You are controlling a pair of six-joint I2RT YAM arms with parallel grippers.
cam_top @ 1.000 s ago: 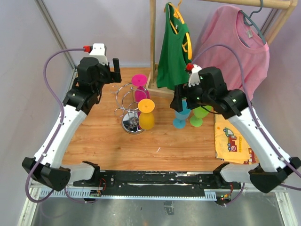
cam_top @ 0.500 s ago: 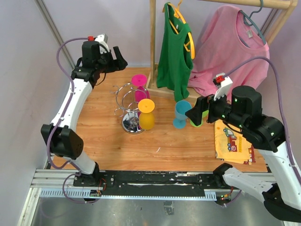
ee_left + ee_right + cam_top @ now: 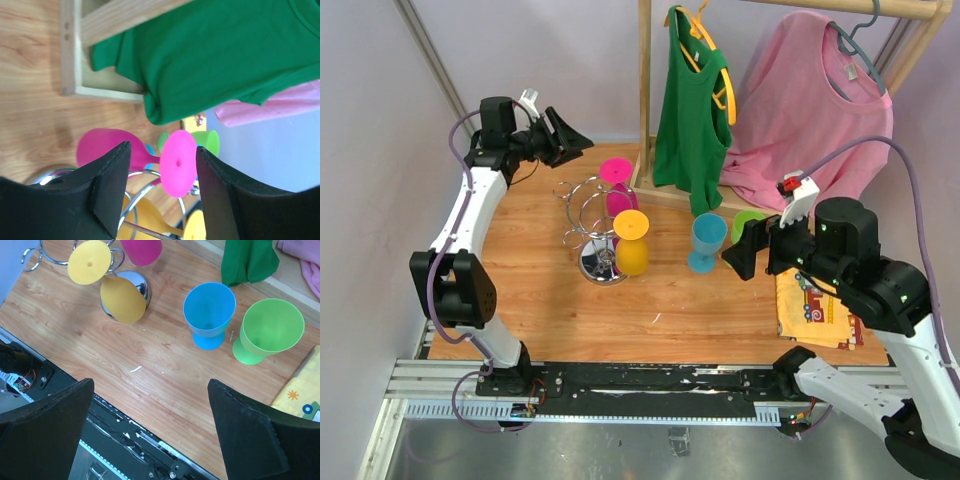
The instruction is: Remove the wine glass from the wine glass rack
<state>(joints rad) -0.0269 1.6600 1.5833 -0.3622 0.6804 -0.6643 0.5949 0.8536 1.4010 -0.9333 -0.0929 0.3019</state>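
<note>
Swinging down and sideways within the last second, the left gripper (image 3: pixel 572 142) has been aimed at the wine glass rack (image 3: pixel 582 215), jaws narrowed but apart, nothing held; a grasp on the pink wine glass (image 3: pixel 620 200) looks next. It is hung bowl-down on the loops, as is the yellow wine glass (image 3: pixel 632 257). The wooden clothes rack (image 3: pixel 645 100) and green shirt (image 3: pixel 690 120) crowd the space behind. The blue glass (image 3: pixel 708 235) and green glass (image 3: pixel 752 220) are left standing on the table; the right gripper (image 3: pixel 753 252) has been pulled back, wide, empty.
</note>
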